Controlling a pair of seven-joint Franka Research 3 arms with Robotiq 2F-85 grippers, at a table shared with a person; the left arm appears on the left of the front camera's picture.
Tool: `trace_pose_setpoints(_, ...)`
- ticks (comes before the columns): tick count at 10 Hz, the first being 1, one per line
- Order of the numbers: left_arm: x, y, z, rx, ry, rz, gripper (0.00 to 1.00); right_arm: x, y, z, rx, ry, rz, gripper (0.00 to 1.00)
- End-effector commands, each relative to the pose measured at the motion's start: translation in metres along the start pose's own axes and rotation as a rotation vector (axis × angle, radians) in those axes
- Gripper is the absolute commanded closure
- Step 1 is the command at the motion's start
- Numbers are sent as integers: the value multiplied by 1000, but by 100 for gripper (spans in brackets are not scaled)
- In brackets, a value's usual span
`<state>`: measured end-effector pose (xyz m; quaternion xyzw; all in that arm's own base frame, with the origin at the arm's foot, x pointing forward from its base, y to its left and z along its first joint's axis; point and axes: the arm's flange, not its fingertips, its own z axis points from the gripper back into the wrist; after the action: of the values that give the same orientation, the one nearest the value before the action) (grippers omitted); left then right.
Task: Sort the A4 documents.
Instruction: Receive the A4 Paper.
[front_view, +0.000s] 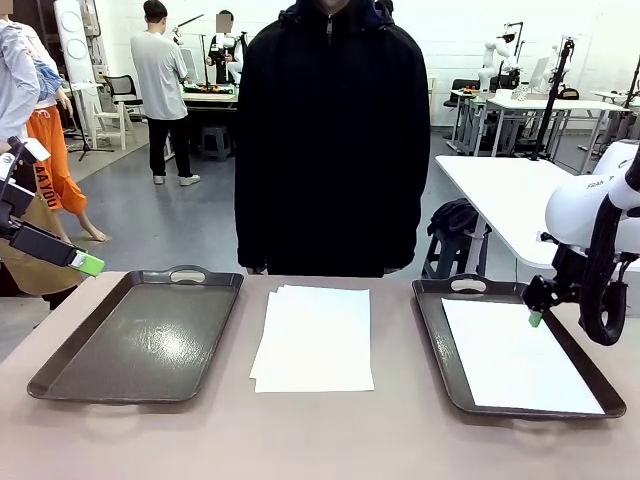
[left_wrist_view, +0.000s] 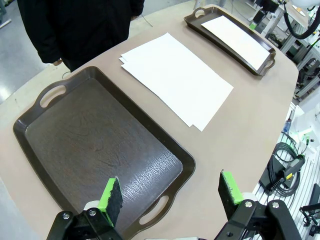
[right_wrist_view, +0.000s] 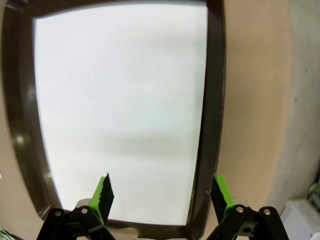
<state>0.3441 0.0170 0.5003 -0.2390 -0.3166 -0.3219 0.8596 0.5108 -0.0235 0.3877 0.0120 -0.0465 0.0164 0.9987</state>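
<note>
A loose stack of white A4 documents (front_view: 312, 338) (left_wrist_view: 175, 77) lies on the table between two dark trays. One more white sheet (front_view: 520, 358) (right_wrist_view: 120, 110) lies flat in the right tray (front_view: 432, 330) (right_wrist_view: 212, 100). My right gripper (front_view: 535, 318) (right_wrist_view: 162, 192) hangs open just above that tray's far end, with nothing between its fingers. Over the table's left edge, my left gripper (front_view: 88, 264) (left_wrist_view: 171, 192) is raised and open, holding nothing, and looks down on the left tray (front_view: 60, 370) (left_wrist_view: 30, 120), which holds nothing.
A person in a black jacket (front_view: 330, 140) stands at the far side of the table, right behind the paper stack. Cables (left_wrist_view: 285, 160) lie coiled beyond the table's near edge in the left wrist view.
</note>
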Motion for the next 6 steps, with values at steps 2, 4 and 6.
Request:
trace_pose_setpoints(2, -1, 3, 0, -19, -16, -16, 0, -24, 39, 95, 46, -327, 286, 0)
trace_pose_setpoints(4, -1, 3, 0, -19, -16, -16, 0, -42, 32, 130, 156, -431, 390, 0)
trace_pose_setpoints(6, -1, 3, 0, -19, -16, -16, 0, -53, 11, 154, 293, -504, 455, 0)
